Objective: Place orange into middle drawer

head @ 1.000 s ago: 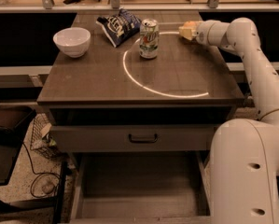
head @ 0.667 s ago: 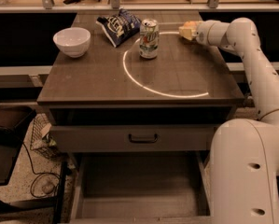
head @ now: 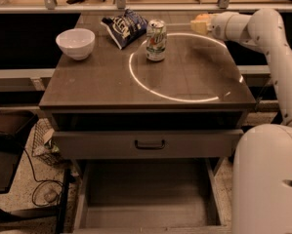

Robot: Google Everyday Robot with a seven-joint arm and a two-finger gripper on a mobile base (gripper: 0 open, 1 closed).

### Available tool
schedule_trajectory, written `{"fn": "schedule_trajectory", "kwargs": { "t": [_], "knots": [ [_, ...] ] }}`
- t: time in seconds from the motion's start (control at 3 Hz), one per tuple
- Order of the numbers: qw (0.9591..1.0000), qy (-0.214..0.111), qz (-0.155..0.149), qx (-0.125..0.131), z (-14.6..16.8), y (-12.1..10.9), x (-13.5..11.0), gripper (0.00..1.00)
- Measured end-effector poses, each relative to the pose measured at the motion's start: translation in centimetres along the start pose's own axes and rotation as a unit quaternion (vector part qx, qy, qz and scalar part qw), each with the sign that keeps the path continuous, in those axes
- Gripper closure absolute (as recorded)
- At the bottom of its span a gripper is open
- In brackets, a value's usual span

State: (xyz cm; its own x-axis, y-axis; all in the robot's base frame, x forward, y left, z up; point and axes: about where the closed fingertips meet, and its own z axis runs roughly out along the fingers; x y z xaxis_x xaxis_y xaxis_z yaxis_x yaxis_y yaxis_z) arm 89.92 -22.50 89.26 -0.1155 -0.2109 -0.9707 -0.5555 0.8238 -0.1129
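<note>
My gripper [head: 200, 24] is at the far right back corner of the tabletop, just above the surface, right of the soda can [head: 156, 40]. Its tip looks pale yellow. I cannot make out the orange as a separate thing; it may be hidden at the gripper's tip. The middle drawer [head: 145, 213] is pulled out low at the front, a wide shallow grey box with a bare floor. It lies below a shut drawer front with a dark bar handle [head: 149, 144].
A white bowl [head: 75, 43] stands at the back left of the dark tabletop [head: 135, 87]. A blue chip bag [head: 124, 26] lies behind the can. My white arm [head: 277, 48] runs down the right side. A wire basket and cables [head: 43, 145] sit on the floor at left.
The gripper has shifted slightly up and to the right. The can, bowl, bag and drawer have not moved.
</note>
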Motion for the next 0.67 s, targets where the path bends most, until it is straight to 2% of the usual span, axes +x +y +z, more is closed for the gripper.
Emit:
{"fn": "schedule_trajectory", "kwargs": {
  "t": [0.33, 0.67],
  "knots": [
    [0.9997, -0.021, -0.002, -0.014, -4.2, 0.4, -2.4, 1.00],
    [0.9990, -0.035, -0.005, -0.028, -8.7, 1.5, -3.4, 1.00]
  ]
}}
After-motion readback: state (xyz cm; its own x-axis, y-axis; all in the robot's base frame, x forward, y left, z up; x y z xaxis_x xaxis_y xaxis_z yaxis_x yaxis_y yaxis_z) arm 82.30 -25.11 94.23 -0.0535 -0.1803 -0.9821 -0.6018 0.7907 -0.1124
